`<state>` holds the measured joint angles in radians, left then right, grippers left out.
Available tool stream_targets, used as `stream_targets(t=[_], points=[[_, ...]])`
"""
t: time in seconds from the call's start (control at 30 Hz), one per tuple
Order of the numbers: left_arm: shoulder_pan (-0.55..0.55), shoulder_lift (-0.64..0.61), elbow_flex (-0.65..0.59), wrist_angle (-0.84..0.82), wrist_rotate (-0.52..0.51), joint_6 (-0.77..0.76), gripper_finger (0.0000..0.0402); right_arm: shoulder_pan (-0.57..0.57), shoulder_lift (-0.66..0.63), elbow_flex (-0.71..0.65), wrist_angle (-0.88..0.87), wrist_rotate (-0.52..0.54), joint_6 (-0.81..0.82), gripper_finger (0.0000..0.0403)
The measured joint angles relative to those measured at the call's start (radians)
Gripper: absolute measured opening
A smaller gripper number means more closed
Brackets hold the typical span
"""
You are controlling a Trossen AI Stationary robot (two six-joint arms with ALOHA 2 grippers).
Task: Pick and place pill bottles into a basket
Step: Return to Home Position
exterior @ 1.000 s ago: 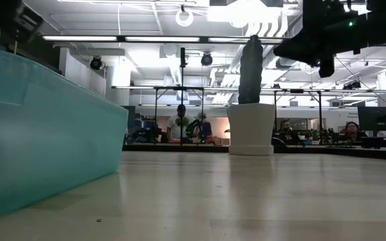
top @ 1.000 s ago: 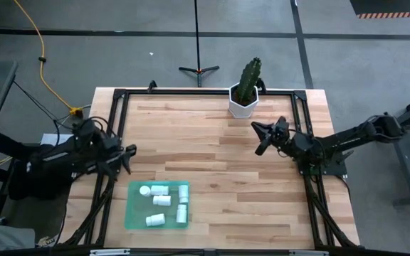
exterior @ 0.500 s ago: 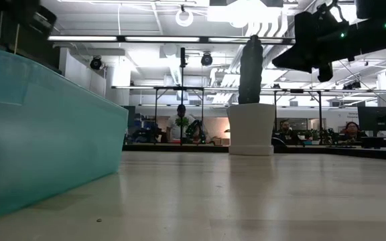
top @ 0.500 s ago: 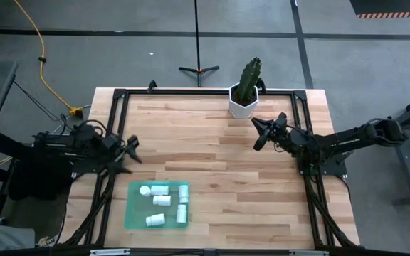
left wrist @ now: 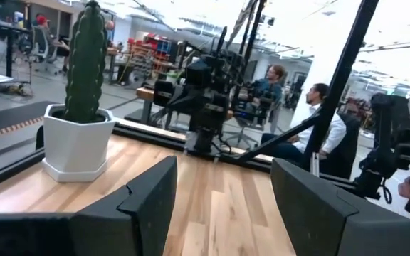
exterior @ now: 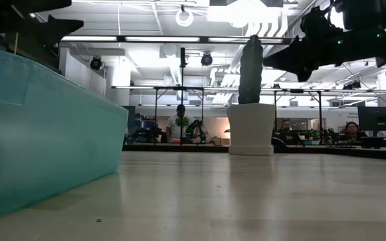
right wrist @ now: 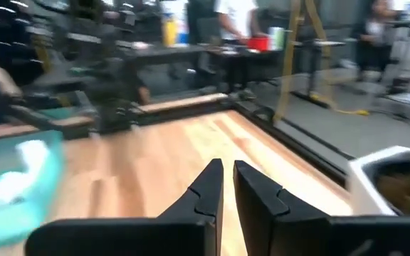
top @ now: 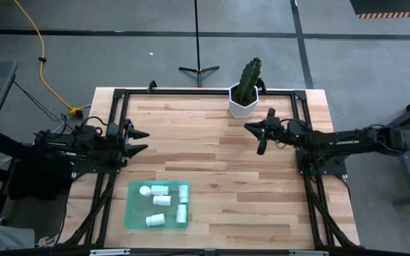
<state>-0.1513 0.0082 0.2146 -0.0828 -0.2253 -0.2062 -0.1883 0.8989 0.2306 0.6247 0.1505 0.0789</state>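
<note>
Seen from above, the left tool [top: 141, 141] has swung round over the last second at the left edge of the pale wooden counter [top: 219, 171] and now points across it, fingers spread and empty. The right tool [top: 255, 134] has eased a little toward the white hexagonal cactus pot [top: 243, 102] and also carries nothing. All six small white cylindrical pill bottles [top: 162, 200] lie inside the shallow translucent green tray [top: 135, 210] near the front edge, so the job looks finished, with both arms apparently heading to rest. At counter level the tray's wall fills the left and hides the bottles, and both tools are dark shapes cut off by the top edge. The left wrist view confirms wide-spread fingers [left wrist: 144, 206], with the pot, the right arm [left wrist: 208, 99] and seated people [left wrist: 324, 124] beyond, and the tray is out of sight. In the right wrist view its fingers [right wrist: 208, 188] are pressed nearly together, the tray is a blur at one edge, and the pot is cropped.
</note>
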Motion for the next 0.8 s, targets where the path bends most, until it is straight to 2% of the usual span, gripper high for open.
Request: stream_targets(t=[0.2, 0.27, 0.37, 0.5, 0.8], points=[[0.0, 0.0, 0.0, 0.004, 0.007, -0.007, 0.0262, -0.072, -0.027, -0.071, 0.211, -0.304, 0.056, 0.0025], [0.0, 0.0, 0.0, 0.004, 0.018, -0.008, 0.0262, -0.083, -0.062, -0.116, 0.26, -0.368, 0.105, 0.0024], [0.0, 0.0, 0.0, 0.004, 0.021, -0.008, 0.0262, -0.089, -0.128, -0.173, 0.288, -0.375, 0.205, 0.0024], [0.0, 0.0, 0.0, -0.007, 0.009, -0.008, 0.0262, -0.088, -0.243, -0.221, 0.315, -0.439, 0.216, 0.0029], [0.0, 0.0, 0.0, -0.05, 0.005, -0.026, 0.0262, -0.089, -0.568, -0.219, 0.034, -0.452, 0.277, 0.003]])
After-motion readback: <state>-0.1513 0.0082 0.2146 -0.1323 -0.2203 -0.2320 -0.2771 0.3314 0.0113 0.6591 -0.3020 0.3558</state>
